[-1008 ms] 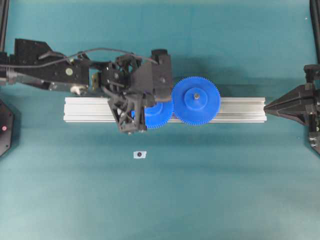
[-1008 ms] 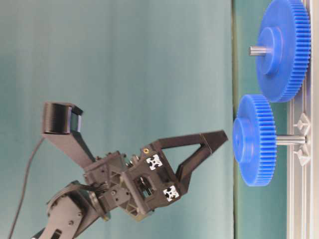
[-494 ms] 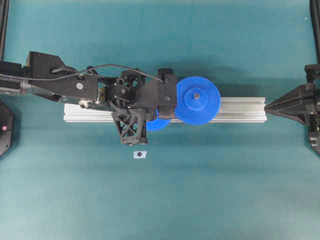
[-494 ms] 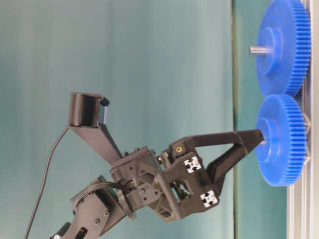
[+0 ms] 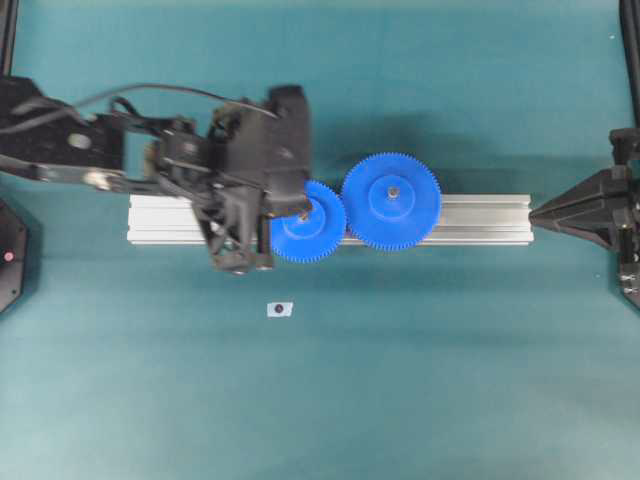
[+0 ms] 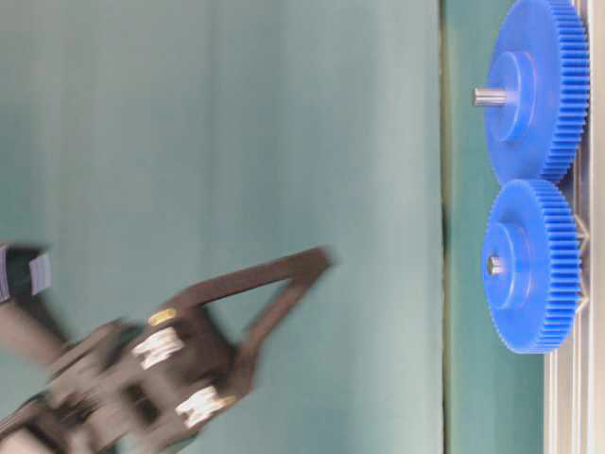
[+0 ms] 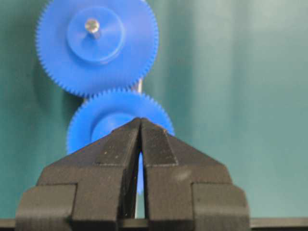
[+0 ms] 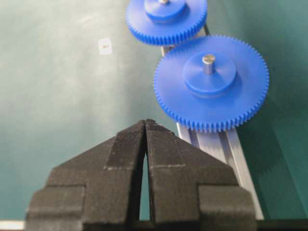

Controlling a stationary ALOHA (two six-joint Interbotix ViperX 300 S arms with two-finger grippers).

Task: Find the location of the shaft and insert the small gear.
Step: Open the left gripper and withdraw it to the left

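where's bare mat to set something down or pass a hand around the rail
Bare mat lies above the aluminium rail and across the whole near side below it, broken only by a small white tag. It is crowded on the rail's left half, where the left gripper overhangs the small gear beside the larger gear.

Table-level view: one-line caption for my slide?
Small gear seated on its shaft beside the larger gear; blurred left gripper clear of both.
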